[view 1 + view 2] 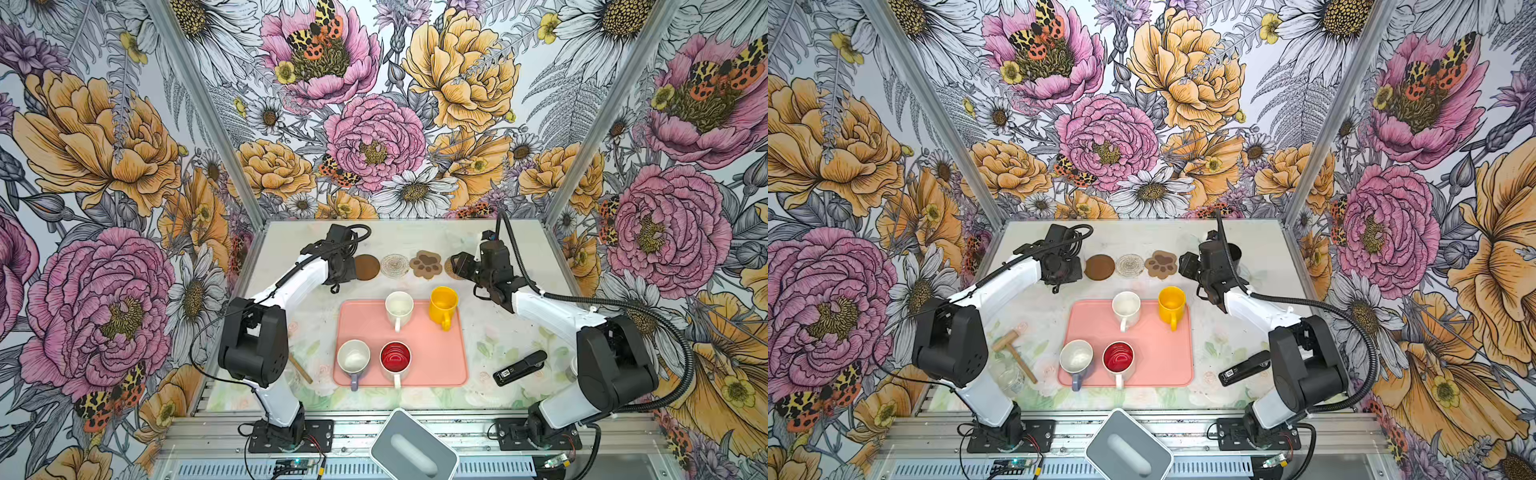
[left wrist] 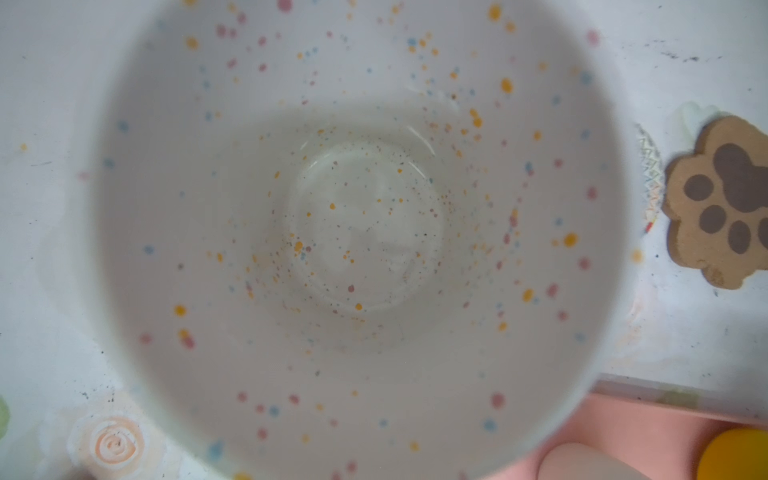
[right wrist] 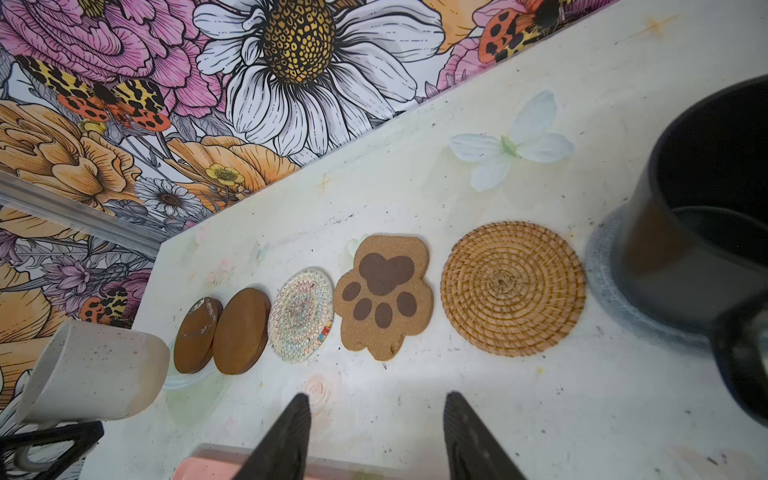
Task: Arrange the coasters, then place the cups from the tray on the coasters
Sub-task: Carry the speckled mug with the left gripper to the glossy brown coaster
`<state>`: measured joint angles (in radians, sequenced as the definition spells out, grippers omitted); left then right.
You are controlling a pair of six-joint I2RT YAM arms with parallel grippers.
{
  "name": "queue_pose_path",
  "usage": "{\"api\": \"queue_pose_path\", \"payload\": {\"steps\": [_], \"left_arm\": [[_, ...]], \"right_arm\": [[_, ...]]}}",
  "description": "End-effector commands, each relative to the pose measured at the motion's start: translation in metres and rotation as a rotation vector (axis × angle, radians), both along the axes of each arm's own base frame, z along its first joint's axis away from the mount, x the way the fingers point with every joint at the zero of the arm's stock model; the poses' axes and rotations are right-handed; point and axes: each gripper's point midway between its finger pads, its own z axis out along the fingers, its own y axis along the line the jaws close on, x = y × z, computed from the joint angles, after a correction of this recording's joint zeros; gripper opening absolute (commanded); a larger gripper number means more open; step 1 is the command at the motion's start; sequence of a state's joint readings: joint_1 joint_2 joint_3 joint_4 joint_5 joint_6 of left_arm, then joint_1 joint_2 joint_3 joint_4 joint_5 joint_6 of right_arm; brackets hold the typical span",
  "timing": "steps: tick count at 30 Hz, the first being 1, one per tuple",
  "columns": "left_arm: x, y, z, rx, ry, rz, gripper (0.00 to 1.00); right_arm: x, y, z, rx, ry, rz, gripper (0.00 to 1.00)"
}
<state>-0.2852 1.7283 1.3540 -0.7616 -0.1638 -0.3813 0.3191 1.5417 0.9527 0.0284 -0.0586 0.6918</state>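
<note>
Salmon-pink, the tray point(image 1: 432, 357) lies mid-surface point(image 1: 415, 239) and carries four cups. A white cup point(image 1: 399, 307) and a yellow cup point(image 1: 444, 305) stand along its far side. A lavender cup point(image 1: 353, 357) and a red-lined cup point(image 1: 395, 358) stand along its near side.

The coasters run in a row parallel to the far edge of the surface. From the left edge they are a chipped brown disc point(image 3: 195, 334), a second brown disc point(image 3: 241, 331) overlapping it, a whitish woven round point(image 3: 301, 314), a paw-print coaster point(image 3: 384, 297), a rattan round point(image 3: 513, 289) and a grey-blue round point(image 3: 602, 266). A black cup point(image 3: 706, 199) stands on the grey-blue round, toward the far right corner.

The left hand point(image 3: 54, 436) pinches a speckled white cup point(image 3: 91, 374) just beside the chipped disc, and its wrist camera looks straight into the cup. Whether the cup touches that disc cannot be told.

The right hand point(image 3: 378, 399) is spread and empty. It hangs over bare surface between the tray's far rim and the paw-print coaster.

A black stapler point(image 1: 519, 368) lies toward the right edge, and a wooden mallet point(image 1: 1013, 349) toward the left edge.
</note>
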Motion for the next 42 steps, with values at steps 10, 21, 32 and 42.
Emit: {"api": "queue_pose_path", "payload": {"steps": [10, 21, 32, 42], "left_arm": [[0.056, 0.017, 0.019, 0.016, -0.158, 0.037, 0.0], [0.072, 0.033, -0.001, 0.042, -0.139, 0.073, 0.0], [0.082, 0.036, -0.004, 0.048, -0.14, 0.069, 0.0], [0.084, 0.033, -0.009, 0.019, -0.13, 0.054, 0.0]], "right_arm": [[0.003, -0.003, 0.007, 0.004, -0.015, -0.002, 0.54], [0.0, -0.007, 0.007, -0.021, -0.01, -0.01, 0.54], [0.0, -0.008, 0.007, -0.026, -0.007, -0.009, 0.54], [0.004, -0.004, 0.004, -0.018, 0.003, 0.004, 0.54]]}}
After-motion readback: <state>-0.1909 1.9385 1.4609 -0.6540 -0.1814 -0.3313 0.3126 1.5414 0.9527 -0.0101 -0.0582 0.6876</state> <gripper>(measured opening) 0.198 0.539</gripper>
